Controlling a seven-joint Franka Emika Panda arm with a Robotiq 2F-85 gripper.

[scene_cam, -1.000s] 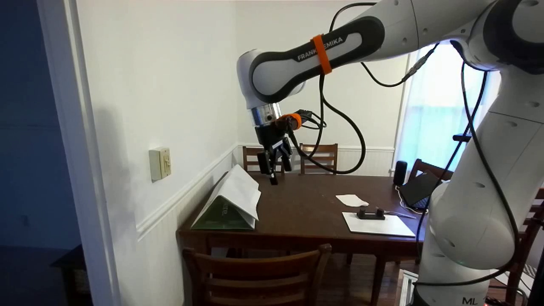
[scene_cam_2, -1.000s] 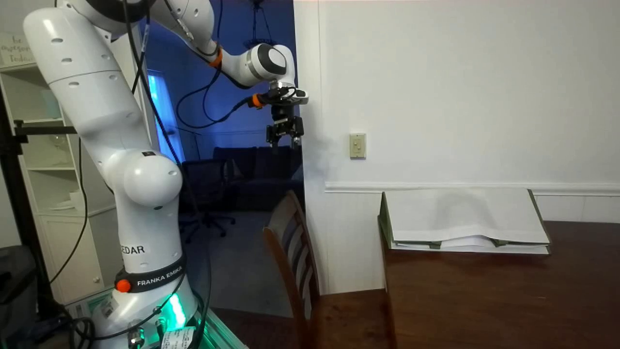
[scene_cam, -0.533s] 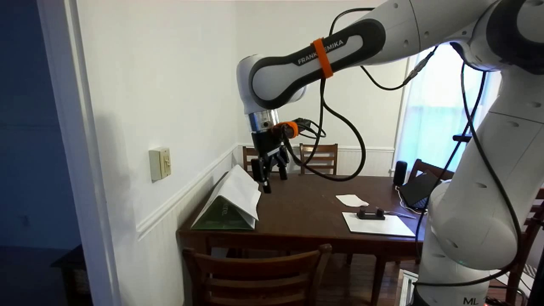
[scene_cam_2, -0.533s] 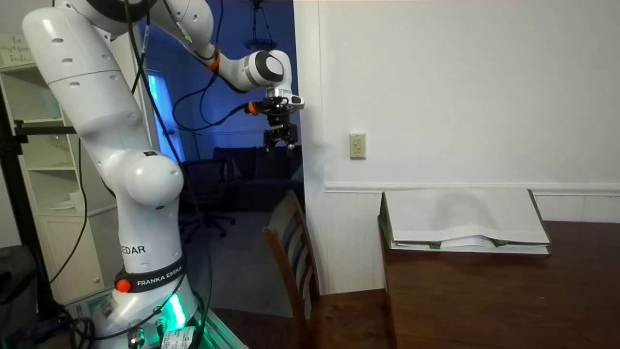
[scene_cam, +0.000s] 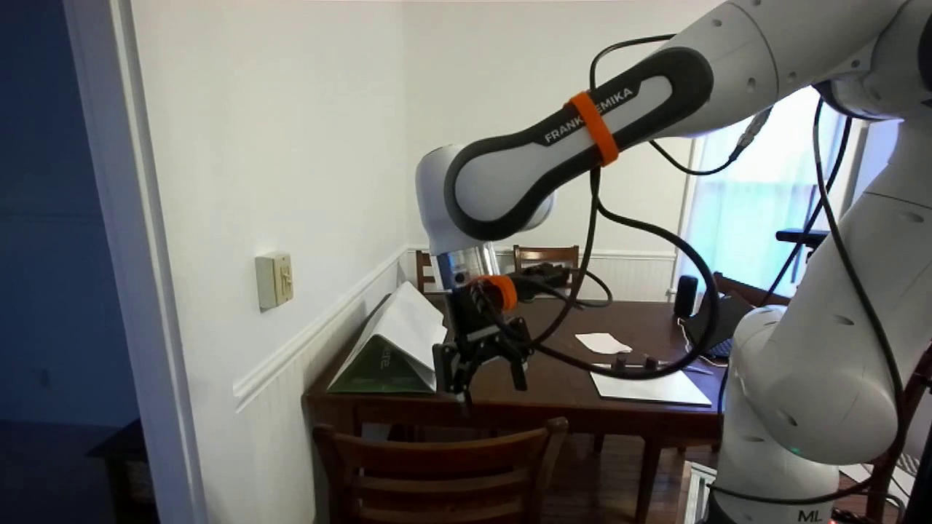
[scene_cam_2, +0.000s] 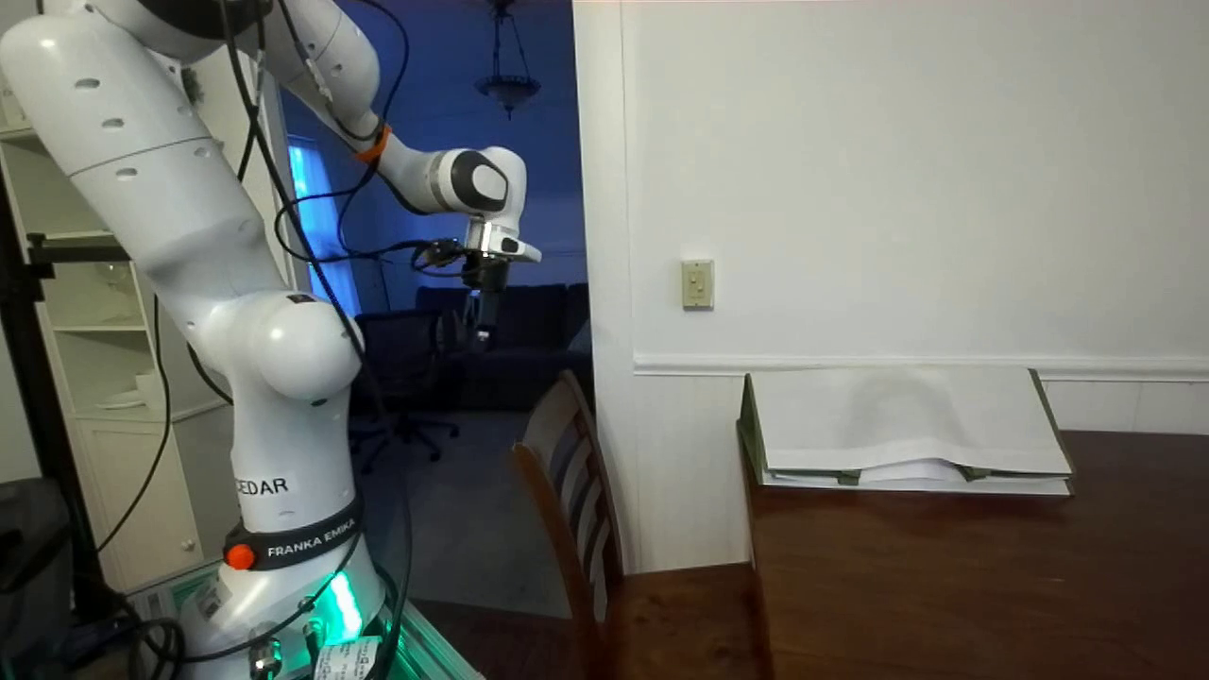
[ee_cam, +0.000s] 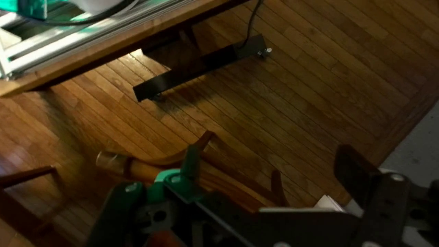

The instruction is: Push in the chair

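Note:
The dark reddish-brown chair (scene_cam: 444,460) stands at the near end of the table, its slatted back facing away from it. In an exterior view its seat (scene_cam_2: 685,614) meets the table's edge. My gripper (scene_cam: 492,393) is open and empty. It hangs above the level of the top rail, and in an exterior view the gripper (scene_cam_2: 482,332) is on the side of the chair back away from the table, apart from it. In the wrist view the gripper (ee_cam: 269,151) has its fingers wide apart, with the chair (ee_cam: 144,169) below, partly hidden by the fingers.
The brown table (scene_cam: 524,342) carries a white and green binder (scene_cam: 400,346) standing like a tent, and a white board (scene_cam: 648,389). A wall (scene_cam_2: 897,189) runs along the table and chair. A metal-framed robot stand (ee_cam: 85,36) and a black foot bar (ee_cam: 199,68) show in the wrist view.
My gripper has come down and moved away from the table, to the side behind the chair's back. It has also turned. The chair has not moved.

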